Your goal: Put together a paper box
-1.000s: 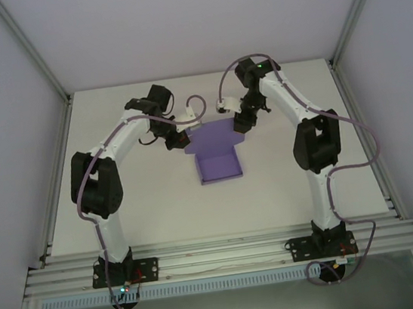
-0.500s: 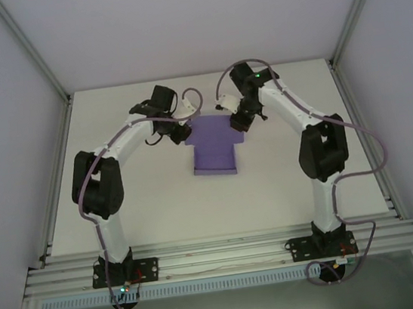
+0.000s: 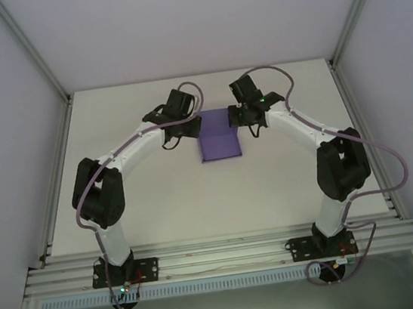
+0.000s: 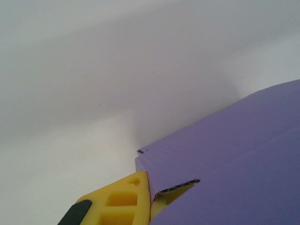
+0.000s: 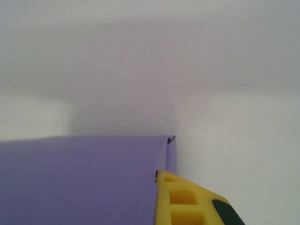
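Purple paper box (image 3: 219, 147), far corners clamped by left gripper (image 3: 198, 128) and right gripper (image 3: 237, 122).

Purple paper box (image 3: 219, 145), white table (image 3: 159, 199)

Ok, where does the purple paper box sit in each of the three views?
Top external: paper box lies centre-far on the white table.
Left wrist: lower right, against the left gripper's finger.
Right wrist: lower left, against the right gripper's finger.
Shared landmark: the white table around the box.
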`<act>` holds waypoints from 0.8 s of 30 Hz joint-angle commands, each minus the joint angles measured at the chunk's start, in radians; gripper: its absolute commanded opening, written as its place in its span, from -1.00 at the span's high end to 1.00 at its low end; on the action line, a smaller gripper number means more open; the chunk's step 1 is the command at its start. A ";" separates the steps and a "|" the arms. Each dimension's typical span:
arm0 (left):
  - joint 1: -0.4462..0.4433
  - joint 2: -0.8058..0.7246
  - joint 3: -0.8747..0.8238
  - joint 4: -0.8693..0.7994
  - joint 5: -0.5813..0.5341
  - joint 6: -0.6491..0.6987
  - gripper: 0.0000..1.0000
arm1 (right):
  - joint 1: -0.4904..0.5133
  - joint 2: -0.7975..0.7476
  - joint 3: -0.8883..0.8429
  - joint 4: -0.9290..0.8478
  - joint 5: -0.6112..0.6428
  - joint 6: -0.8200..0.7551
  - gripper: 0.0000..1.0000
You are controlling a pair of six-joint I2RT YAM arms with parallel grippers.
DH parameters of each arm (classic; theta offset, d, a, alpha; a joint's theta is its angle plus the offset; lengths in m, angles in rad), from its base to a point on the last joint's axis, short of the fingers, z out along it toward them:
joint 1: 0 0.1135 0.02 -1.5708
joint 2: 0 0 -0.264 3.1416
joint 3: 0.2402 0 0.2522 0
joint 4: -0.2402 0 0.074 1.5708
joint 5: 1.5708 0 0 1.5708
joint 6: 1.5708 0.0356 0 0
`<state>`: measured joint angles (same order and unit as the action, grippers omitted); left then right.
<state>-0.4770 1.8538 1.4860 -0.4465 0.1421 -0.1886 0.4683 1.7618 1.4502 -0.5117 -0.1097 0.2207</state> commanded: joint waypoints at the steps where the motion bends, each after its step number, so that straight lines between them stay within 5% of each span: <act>1: 0.009 0.028 -0.033 0.085 0.066 -0.284 1.00 | 0.026 -0.008 0.018 0.172 0.028 0.232 1.00; 12: 0.006 0.137 0.054 0.187 0.150 -0.485 0.95 | 0.084 0.013 0.014 0.108 0.103 0.207 1.00; 24: -0.005 0.185 0.109 0.308 0.370 -0.616 0.95 | 0.100 0.002 -0.050 0.135 0.054 0.234 1.00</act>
<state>-0.4610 2.0003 1.5547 -0.2707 0.2367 -0.6552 0.5278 1.7832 1.4208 -0.4549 0.1001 0.3859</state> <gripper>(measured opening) 0.070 0.049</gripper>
